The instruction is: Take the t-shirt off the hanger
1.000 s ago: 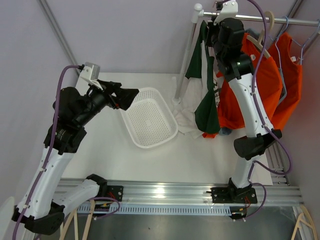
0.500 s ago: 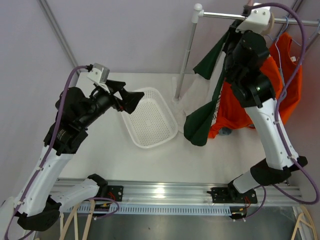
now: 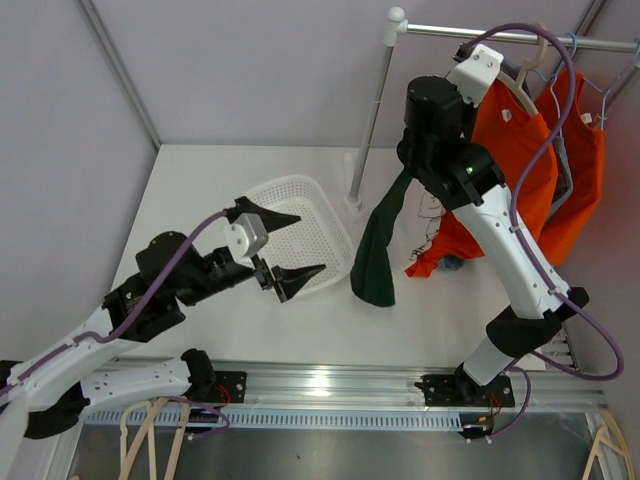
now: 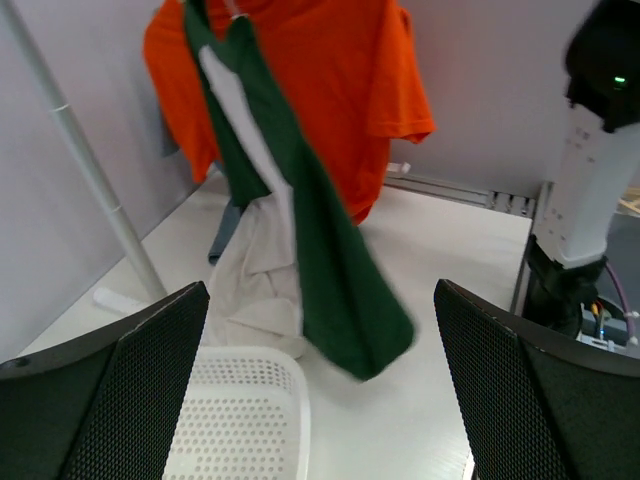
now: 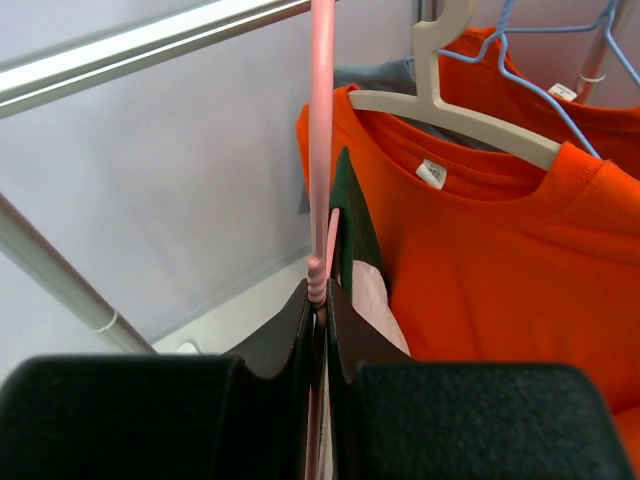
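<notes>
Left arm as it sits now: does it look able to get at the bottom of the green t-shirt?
Probably yes. The left gripper is open and faces the green t-shirt, with nothing between them; the basket lies below that line. The right gripper holds it up by the pink hanger.

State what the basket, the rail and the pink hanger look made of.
Basket: probably moulded plastic, white, matte, with regular perforations.
Rail: seemingly metal, silvery with a long bright highlight.
Pink hanger: likely plastic or coated wire, smooth, thin, ribbed low down.
</notes>
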Controlling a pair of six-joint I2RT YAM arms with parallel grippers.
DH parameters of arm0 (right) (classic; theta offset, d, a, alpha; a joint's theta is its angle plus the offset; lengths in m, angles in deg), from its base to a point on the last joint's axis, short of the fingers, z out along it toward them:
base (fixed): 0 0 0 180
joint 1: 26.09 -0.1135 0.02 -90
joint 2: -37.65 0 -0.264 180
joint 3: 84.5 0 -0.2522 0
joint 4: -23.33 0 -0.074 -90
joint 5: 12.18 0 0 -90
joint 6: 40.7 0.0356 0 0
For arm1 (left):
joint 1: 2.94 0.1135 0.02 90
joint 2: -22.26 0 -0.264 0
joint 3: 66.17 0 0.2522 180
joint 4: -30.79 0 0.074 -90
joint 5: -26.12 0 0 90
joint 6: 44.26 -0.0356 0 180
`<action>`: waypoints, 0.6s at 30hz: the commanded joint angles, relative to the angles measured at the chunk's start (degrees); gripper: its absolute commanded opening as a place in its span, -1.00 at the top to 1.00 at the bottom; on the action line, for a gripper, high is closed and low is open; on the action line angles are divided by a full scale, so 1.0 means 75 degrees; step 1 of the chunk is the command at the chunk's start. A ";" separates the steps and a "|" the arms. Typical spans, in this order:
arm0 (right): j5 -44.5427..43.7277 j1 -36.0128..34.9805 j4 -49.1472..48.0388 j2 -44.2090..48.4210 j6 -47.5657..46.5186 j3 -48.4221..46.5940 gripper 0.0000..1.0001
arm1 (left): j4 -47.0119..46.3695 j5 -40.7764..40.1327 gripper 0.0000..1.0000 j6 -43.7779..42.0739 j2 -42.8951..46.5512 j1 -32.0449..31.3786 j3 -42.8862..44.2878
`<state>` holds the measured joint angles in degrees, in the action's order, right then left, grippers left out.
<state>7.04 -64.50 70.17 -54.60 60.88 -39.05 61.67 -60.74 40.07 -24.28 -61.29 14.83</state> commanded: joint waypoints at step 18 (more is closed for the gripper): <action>-0.0336 -0.1312 -0.0555 0.0335 0.0121 -0.0723 1.00 | -0.3384 -0.1872 -0.92 -0.0498 -0.2360 -0.0916 -0.1138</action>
<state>5.37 -73.42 71.09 -55.47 61.38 -43.99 43.71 -71.34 36.64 -41.74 -67.93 6.03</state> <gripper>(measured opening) 0.086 0.977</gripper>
